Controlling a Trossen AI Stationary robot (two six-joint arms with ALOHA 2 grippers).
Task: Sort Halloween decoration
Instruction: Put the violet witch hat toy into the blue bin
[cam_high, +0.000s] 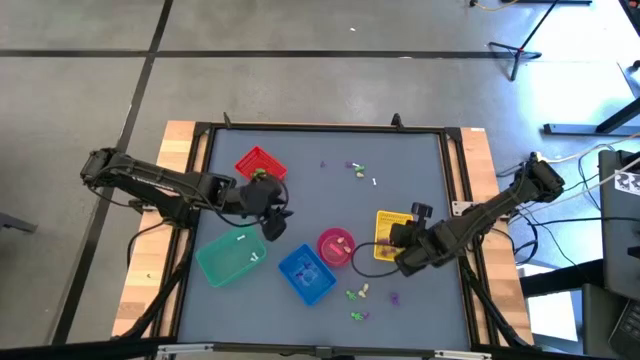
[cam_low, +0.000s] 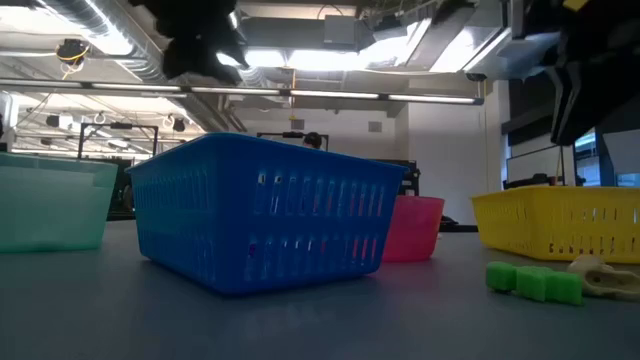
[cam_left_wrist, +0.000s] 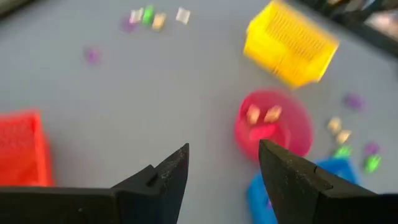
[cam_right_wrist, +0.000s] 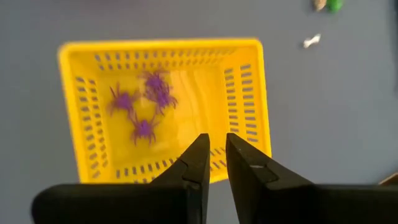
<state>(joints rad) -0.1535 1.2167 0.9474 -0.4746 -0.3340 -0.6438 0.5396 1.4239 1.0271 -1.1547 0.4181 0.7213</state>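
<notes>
Nearest us in the low view, at about four o'clock on the table (cam_low: 300, 320), we see a green trinket (cam_low: 533, 281) lying just beside a cream trinket (cam_low: 603, 278); behind them stands the blue basket (cam_low: 265, 222), with the pink bowl (cam_low: 412, 227) just past its right corner, the yellow basket (cam_low: 560, 222) at three o'clock and the teal basket (cam_low: 50, 212) at nine o'clock; the room's ceiling lights lie beyond.

From above, we find a small cluster of green, cream and purple trinkets (cam_high: 362, 297) near the table's front edge at about five o'clock; a second scatter (cam_high: 356, 168) lies well apart toward twelve o'clock; the red basket (cam_high: 258, 163) sits at about ten o'clock.

The right gripper (cam_right_wrist: 213, 155) hangs over the near rim of the yellow basket, its fingers (cam_right_wrist: 194, 163) nearly pressed together with only a thin slit between them, and we see nothing pinched there; inside that basket lie purple spiders (cam_right_wrist: 146, 99), four as far as we can tell.

The left gripper (cam_left_wrist: 222, 163) hovers between the red basket and the teal basket, its fingers (cam_left_wrist: 169, 174) partly open and empty; past them the pink bowl shows a few pale pieces (cam_left_wrist: 262, 114) inside, too blurred to tell further.
</notes>
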